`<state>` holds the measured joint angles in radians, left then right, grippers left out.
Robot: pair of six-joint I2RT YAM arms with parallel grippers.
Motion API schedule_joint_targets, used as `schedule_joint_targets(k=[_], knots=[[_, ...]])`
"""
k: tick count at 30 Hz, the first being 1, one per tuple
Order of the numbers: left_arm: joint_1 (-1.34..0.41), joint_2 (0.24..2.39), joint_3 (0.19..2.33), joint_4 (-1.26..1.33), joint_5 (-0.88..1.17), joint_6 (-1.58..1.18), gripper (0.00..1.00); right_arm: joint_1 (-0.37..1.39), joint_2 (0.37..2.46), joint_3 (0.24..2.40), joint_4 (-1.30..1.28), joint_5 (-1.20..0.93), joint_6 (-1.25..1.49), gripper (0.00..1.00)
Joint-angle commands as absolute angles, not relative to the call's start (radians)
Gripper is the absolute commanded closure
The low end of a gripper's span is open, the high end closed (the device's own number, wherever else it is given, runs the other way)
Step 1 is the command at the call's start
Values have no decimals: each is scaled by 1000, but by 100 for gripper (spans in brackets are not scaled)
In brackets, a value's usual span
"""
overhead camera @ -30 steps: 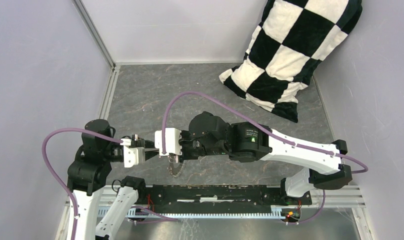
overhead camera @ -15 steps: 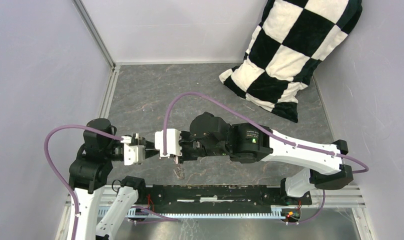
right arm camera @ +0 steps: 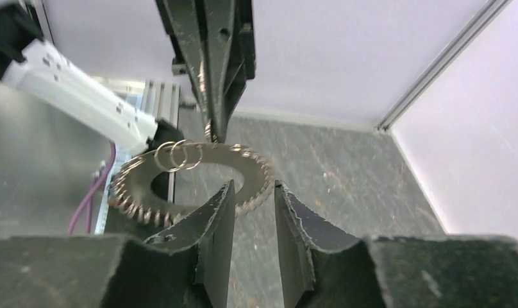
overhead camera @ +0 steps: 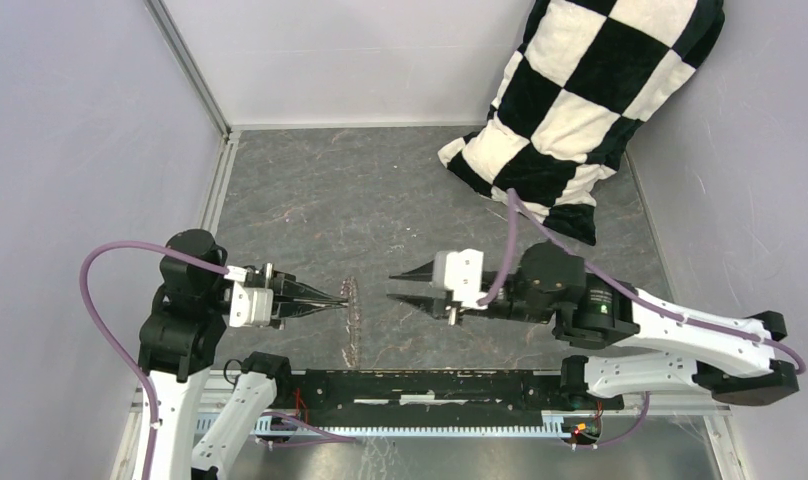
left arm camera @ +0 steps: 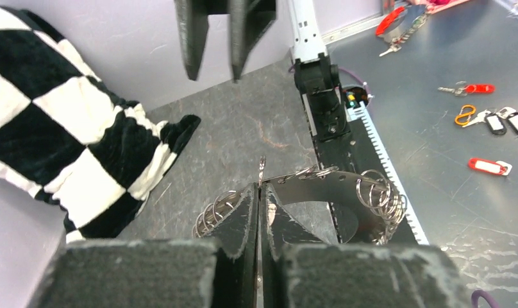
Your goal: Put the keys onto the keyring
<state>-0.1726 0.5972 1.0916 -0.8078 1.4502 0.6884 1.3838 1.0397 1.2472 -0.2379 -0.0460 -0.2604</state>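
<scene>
Top external view, left gripper [overhead camera: 335, 299] clamped tight on the rim of the keyring [overhead camera: 352, 325], ring held edge-on over the grey table [overhead camera: 310, 200], right gripper [overhead camera: 393, 287] near it, jaws apart, empty, checkered pillow [overhead camera: 580, 110] behind.

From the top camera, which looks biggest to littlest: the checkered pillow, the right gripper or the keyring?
1. checkered pillow, by far the biggest.
2. right gripper, standing open.
3. keyring, seen edge-on there as a thin sliver, so it looks smallest.
</scene>
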Motion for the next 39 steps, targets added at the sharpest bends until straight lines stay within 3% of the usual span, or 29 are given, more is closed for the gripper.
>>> schedule_joint_targets(k=[1, 6, 13, 18, 35, 39], knots=[[-175, 621, 1152, -729, 1564, 616, 98, 1340, 1026, 1173, 7, -144, -192, 67], [-175, 627, 1179, -729, 1581, 620, 98, 1313, 1072, 1144, 140, -286, -137, 69], [-175, 627, 1201, -727, 1580, 620, 98, 1295, 1072, 1068, 314, -434, -58, 59], [-175, 627, 1201, -729, 1582, 630, 98, 1292, 1083, 1047, 363, -455, -25, 58], [-175, 624, 1204, -728, 1581, 626, 98, 1290, 1145, 1065, 376, -416, -25, 67], [-175, 622, 1202, -727, 1582, 625, 98, 1291, 1146, 1063, 386, -416, -26, 77]])
